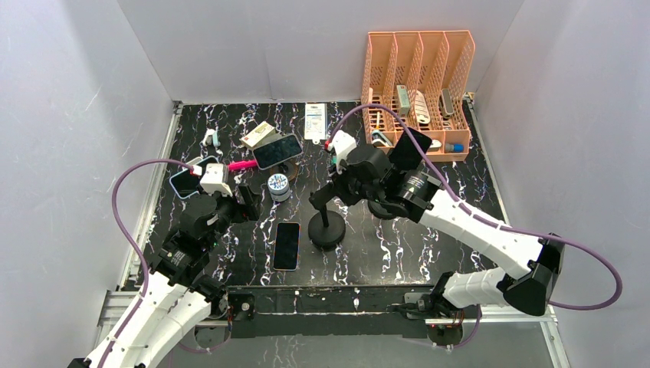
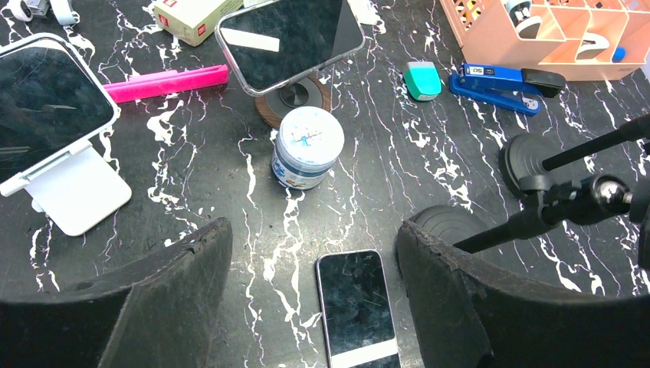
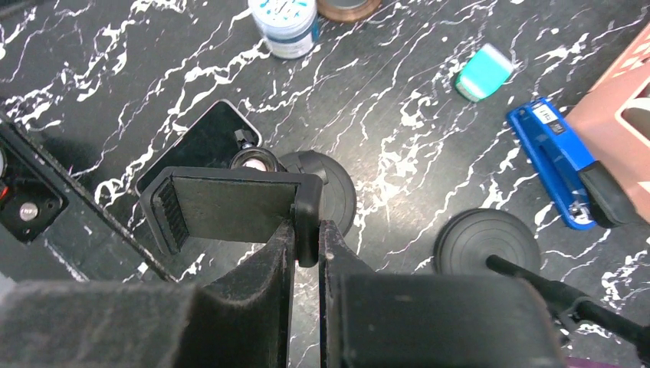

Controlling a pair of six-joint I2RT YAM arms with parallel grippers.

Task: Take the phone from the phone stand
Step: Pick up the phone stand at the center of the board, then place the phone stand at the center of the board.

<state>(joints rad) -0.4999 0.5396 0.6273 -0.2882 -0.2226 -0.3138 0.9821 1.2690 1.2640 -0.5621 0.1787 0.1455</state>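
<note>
right gripper (image 3: 306,230) pinched shut on clamp edge of phone stand (image 3: 230,207); stand apparently empty. phone (image 1: 287,245) flat just left of its base, long axis near-far, close by wide-open left gripper (image 2: 310,238), nearer free arm.

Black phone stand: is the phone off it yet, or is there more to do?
Mostly done, it seems: the clamp on the black stand is empty and a phone lies flat on the table beside its base. In hand: the right gripper is shut on the clamp's edge; the left gripper hangs open off to the left of the phone. Remaining: probably letting go and backing off.
</note>
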